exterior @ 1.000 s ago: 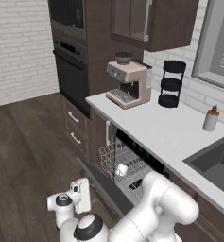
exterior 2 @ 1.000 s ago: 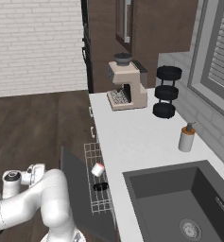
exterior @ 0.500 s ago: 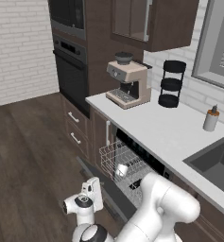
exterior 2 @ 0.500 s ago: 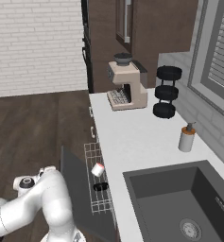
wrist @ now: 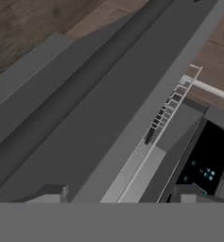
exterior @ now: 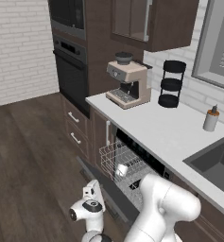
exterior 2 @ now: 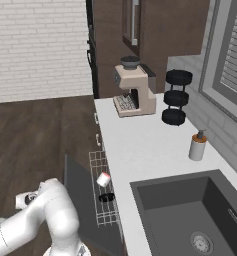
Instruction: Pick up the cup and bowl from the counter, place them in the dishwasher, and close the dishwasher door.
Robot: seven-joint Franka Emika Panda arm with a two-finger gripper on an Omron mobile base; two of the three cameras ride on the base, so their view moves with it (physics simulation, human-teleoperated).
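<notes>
Both gripper (wrist: 117, 196) tips straddle dishwasher door (wrist: 85, 118) edge.

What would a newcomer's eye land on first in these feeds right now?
Probably the dishwasher door, hanging partly open below the counter, with the wire rack pulled out carrying the cup and bowl. Next, the white arm, its gripper low outside that door.

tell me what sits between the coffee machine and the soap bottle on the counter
The black three-tier stand stands between the coffee machine and the soap bottle, against the back wall; both base views show it.
</notes>
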